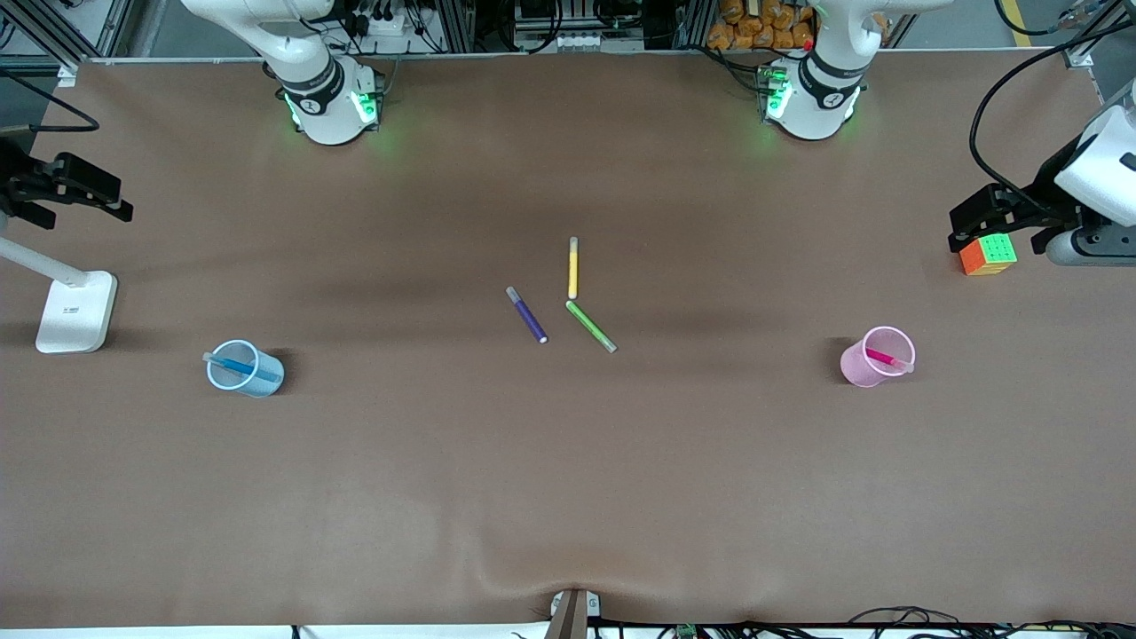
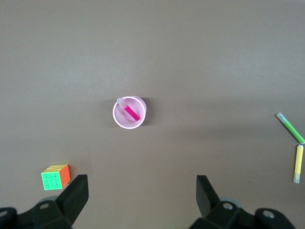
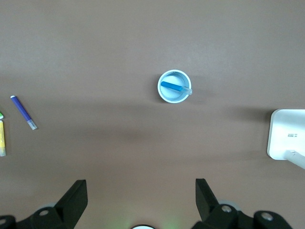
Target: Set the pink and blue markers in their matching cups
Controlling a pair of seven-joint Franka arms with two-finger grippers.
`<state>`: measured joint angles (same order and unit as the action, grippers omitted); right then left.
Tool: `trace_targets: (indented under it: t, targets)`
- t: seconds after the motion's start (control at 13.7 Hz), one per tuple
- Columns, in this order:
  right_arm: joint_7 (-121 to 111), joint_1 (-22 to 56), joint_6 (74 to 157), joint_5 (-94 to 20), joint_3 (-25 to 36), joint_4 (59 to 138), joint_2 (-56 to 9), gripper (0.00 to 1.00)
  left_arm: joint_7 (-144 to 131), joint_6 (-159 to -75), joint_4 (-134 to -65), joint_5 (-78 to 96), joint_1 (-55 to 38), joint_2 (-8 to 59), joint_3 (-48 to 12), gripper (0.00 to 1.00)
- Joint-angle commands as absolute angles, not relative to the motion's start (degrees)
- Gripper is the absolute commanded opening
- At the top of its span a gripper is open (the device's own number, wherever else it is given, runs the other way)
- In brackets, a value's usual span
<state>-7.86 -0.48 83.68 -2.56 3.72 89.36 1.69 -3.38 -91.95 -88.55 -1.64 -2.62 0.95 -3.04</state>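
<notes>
While both arms wait high above the table, the left claw (image 2: 142, 191) hangs wide and empty over the pink cup (image 1: 876, 357), which holds the pink marker (image 1: 886, 359). The right claw (image 3: 141, 194) hangs wide and empty over the blue cup (image 1: 244, 367), which holds the blue marker (image 1: 234, 365). Each marker leans past its rim, so a bump could tip the light cups.

Evenly lit from overhead, fairly bright, no harsh glare on the brown table (image 1: 568, 461). Soft, short shadows beside the pink cup (image 1: 877, 357) and blue cup (image 1: 245, 367); faint broad shadow bands across mid-table. Green glow at both arm bases. Wrist views sharp on table, slightly dimmer twd corners. No motion blur.
</notes>
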Motion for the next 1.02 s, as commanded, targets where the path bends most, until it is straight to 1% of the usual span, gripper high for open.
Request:
trace_targets:
  t: [0.0,0.22,0.36,0.66,0.95]
  targets:
    - [-7.91,-0.44,83.41,-1.93,3.43,89.74,1.85,1.0,-2.99,-91.23,-87.54,-1.85,-2.11,1.23,-3.25,1.0]
    - [-7.91,0.09,83.84,-1.93,3.25,89.91,1.58,1.0,-2.9,-91.23,-87.63,1.13,-1.14,1.32,-2.64,1.0]
    - [-7.91,0.18,84.11,-1.93,3.25,89.91,1.32,1.0,-2.73,-91.32,-87.72,1.41,-1.93,1.41,-0.45,1.0]
    - [-7.91,0.18,83.58,-1.93,3.25,89.91,1.41,1.0,-2.29,-91.14,-88.06,0.53,-2.72,1.15,2.1,1.0]
    - [-7.91,0.17,83.58,-1.93,3.25,89.91,1.41,1.0,-2.46,-90.97,-88.15,0.44,-3.25,0.96,2.55,1.0]
